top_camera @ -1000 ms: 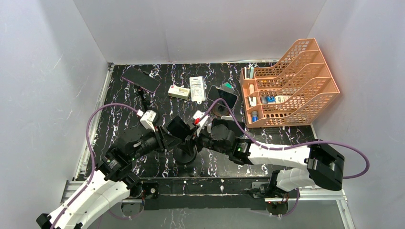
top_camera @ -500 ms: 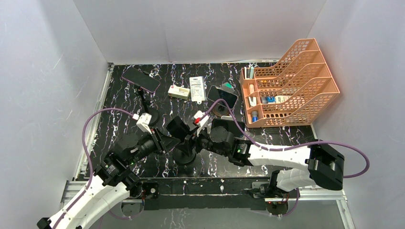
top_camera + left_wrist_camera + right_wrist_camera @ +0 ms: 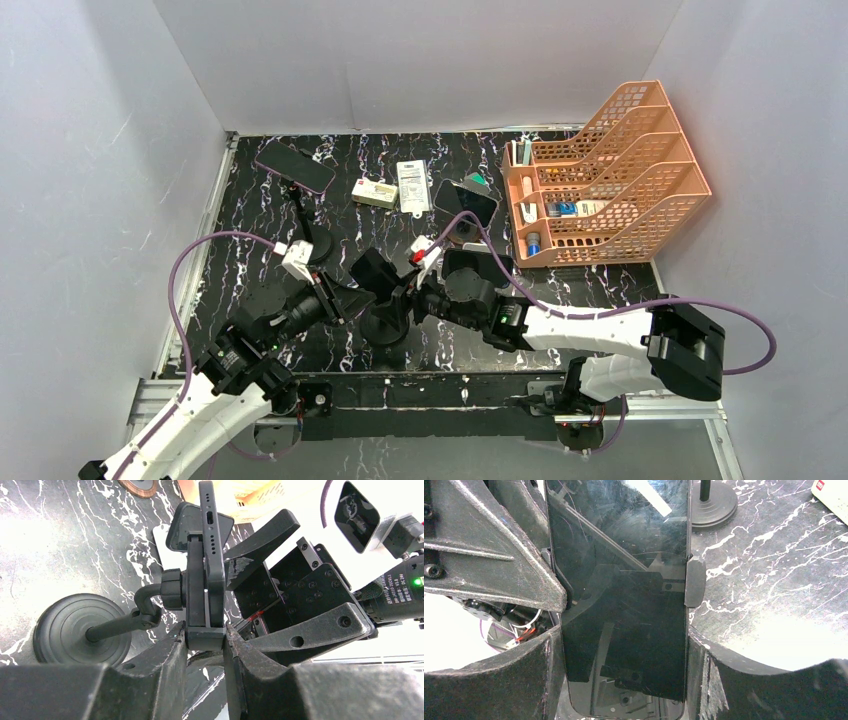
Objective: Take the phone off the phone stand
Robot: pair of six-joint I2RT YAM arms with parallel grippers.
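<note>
A black phone (image 3: pixel 371 272) sits in the clamp of a black phone stand (image 3: pixel 385 326) near the table's front middle. In the left wrist view the phone (image 3: pixel 212 550) stands edge-on in the clamp (image 3: pixel 196 595), and my left gripper (image 3: pixel 205 636) is shut on the clamp's lower end. In the right wrist view the phone's dark screen (image 3: pixel 624 580) fills the gap between my fingers. My right gripper (image 3: pixel 624 685) is shut on the phone's two long edges. A clamp side arm (image 3: pixel 695 582) still hugs the phone's edge. From above, the left gripper (image 3: pixel 338 298) and right gripper (image 3: pixel 412 292) meet at the stand.
A second stand (image 3: pixel 316 248) holds another phone (image 3: pixel 295 166) at the back left. A third stand with a phone (image 3: pixel 466 202) stands beside an orange wire rack (image 3: pixel 612 170). Two white boxes (image 3: pixel 375 192) lie at the back.
The left arm has drawn back a little toward the near left, and the phone with its stand has shifted slightly that way. Both grippers keep their holds.
</note>
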